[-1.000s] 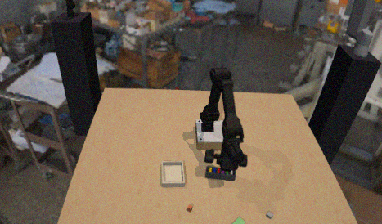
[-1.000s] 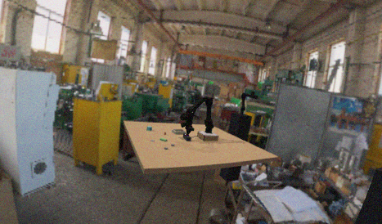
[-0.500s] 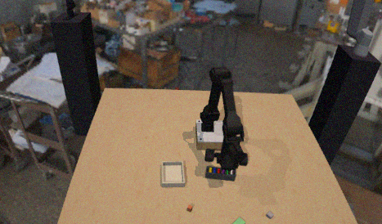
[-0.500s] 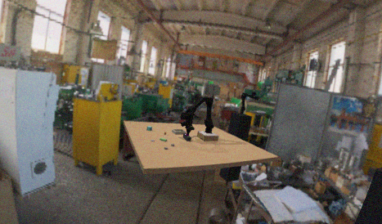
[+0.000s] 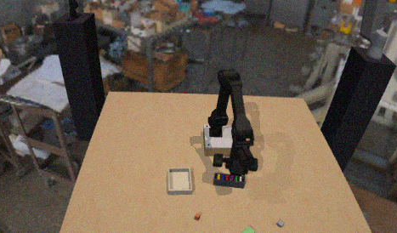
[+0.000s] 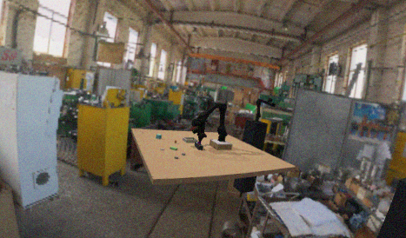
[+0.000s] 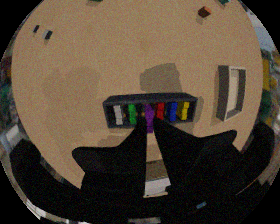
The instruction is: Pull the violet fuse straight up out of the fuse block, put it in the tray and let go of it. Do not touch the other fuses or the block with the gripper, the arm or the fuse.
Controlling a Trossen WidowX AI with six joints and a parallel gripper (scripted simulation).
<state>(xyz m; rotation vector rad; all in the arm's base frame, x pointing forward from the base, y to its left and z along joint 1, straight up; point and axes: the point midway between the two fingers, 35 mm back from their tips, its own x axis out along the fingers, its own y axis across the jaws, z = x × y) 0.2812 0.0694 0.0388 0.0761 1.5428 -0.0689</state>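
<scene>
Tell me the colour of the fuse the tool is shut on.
Violet; the fuse shows best in the wrist view, pinched in the tool.

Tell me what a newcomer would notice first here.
The black arm bends over mid-table, its tool shut on the violet fuse at the block with its row of colored fuses. Beside the block, toward the table's left in the top view, sits the pale tray.
</scene>
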